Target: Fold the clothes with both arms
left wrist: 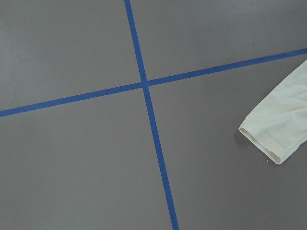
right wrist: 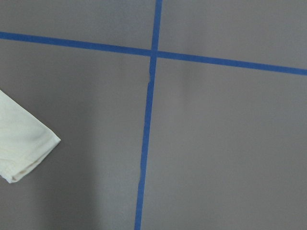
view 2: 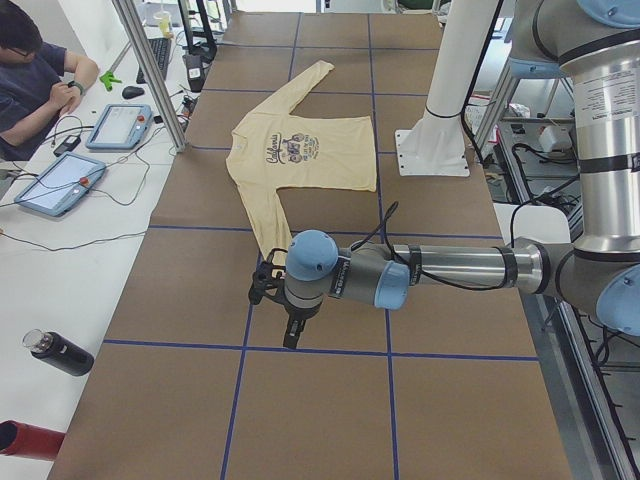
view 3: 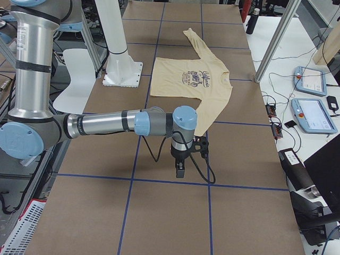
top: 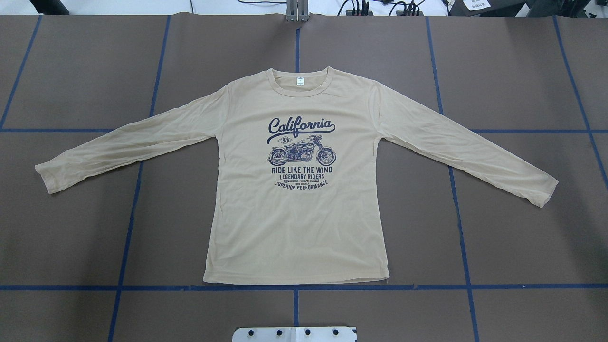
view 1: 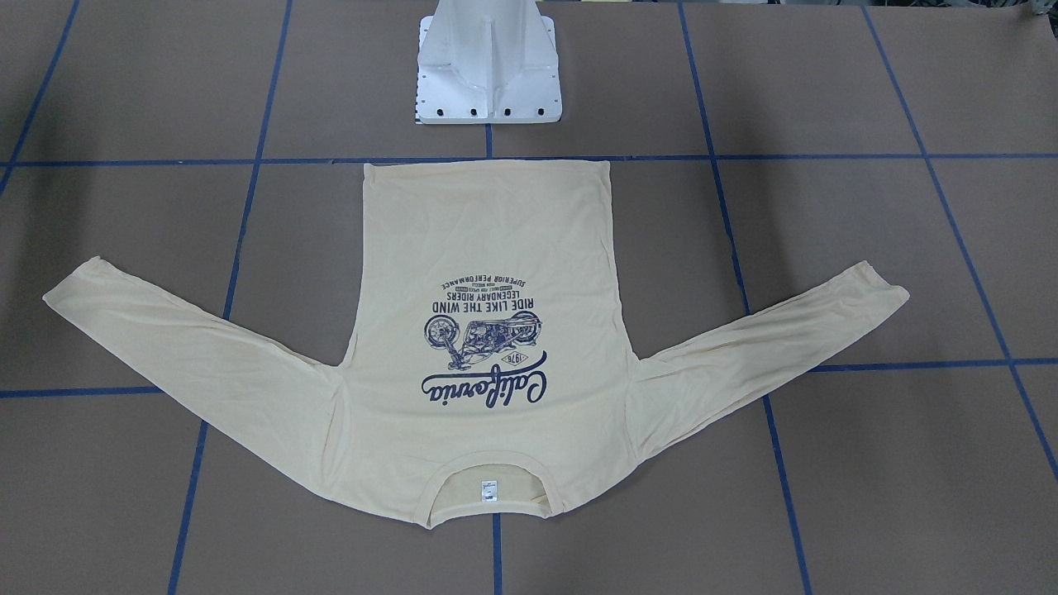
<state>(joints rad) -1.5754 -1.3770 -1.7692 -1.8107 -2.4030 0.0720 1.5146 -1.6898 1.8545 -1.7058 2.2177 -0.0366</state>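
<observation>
1. Lying flat, the pale cream-yellow long-sleeved shirt (top: pixel 294 228) spreads its sleeves on the brown blue-taped table (top: pixel 522 237); nothing is folded yet.
2. Black two-finger left gripper (view 2: pixel 291 338) and right gripper (view 3: pixel 180 171) hang beyond the cuffs; open or closed, I cannot tell.

Cream shirt (top: pixel 294 228) lies flat, print up, sleeves spread; left arm (view 2: pixel 450 268) and right arm (view 3: pixel 106 123) hover near cuffs.

The left arm (view 2: pixel 450 268) extends its forearm horizontally, and the left gripper (view 2: pixel 291 340) points straight down. The right arm (view 3: pixel 106 123) mirrors this pose, with the right gripper (view 3: pixel 180 171) pointing down. Jaw opening cannot be determined for either gripper.
</observation>
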